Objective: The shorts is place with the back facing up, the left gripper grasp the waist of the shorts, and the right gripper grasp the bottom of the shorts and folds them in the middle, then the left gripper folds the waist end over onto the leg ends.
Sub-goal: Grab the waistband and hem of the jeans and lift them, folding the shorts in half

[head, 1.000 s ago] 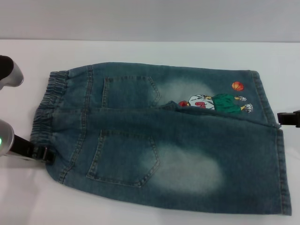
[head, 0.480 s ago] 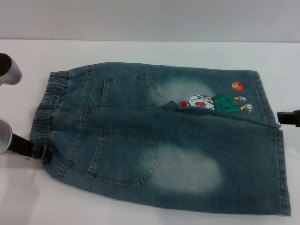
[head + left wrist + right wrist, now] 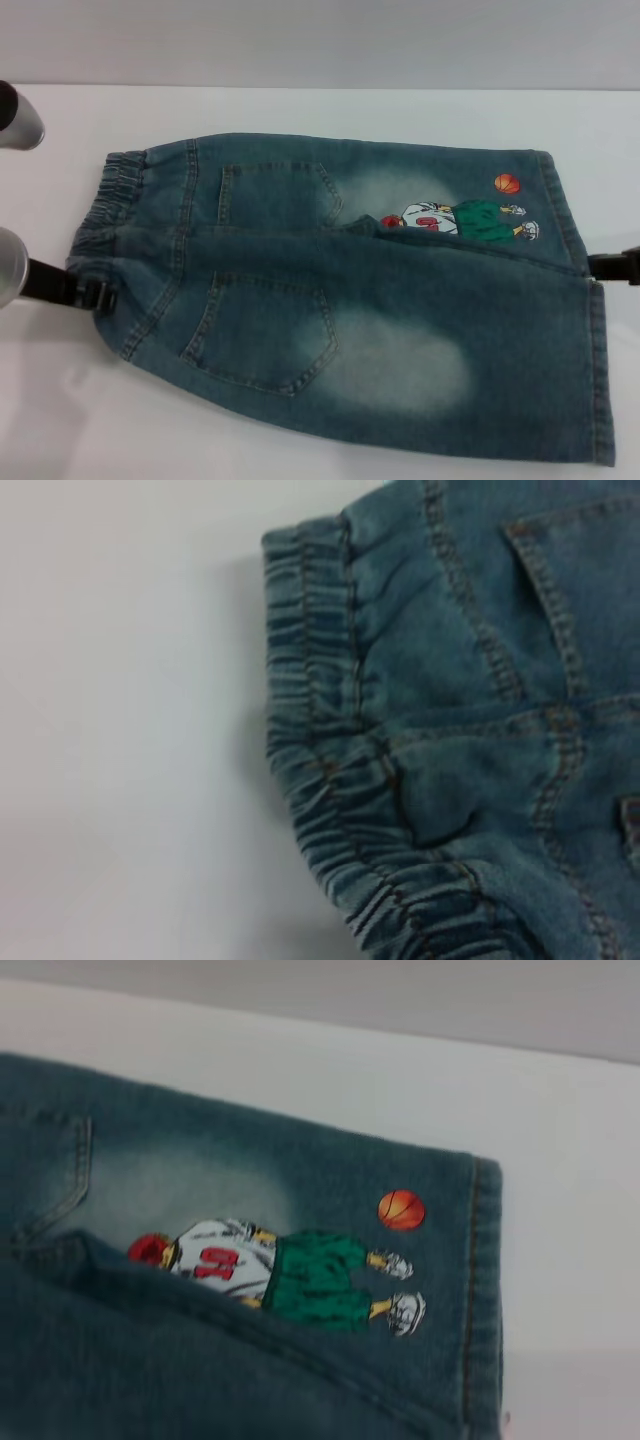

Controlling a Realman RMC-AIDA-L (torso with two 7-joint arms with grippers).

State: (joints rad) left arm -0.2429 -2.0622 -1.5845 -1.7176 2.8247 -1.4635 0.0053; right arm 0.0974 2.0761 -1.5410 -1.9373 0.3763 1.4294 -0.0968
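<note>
Blue denim shorts [image 3: 350, 300] lie on the white table with the back pockets up, waist to the left, leg ends to the right. The near half is raised and overlaps the far half, partly covering a printed cartoon figure [image 3: 465, 218]. At the near corner of the elastic waistband [image 3: 330, 680], my left gripper [image 3: 98, 297] is closing on the fabric. My right gripper [image 3: 600, 267] is open by the leg hems at the right edge. The right wrist view shows the figure [image 3: 290, 1275], a basketball print [image 3: 401, 1210] and the far leg's hem [image 3: 480, 1290].
The white table [image 3: 300, 110] runs back to a grey wall. Silver parts of the left arm [image 3: 15, 120] show at the left edge. Bare table surrounds the shorts on all sides.
My left gripper has moved up at the waist corner. The near edge of the shorts has shifted toward the far half. The right gripper has shifted only slightly.
</note>
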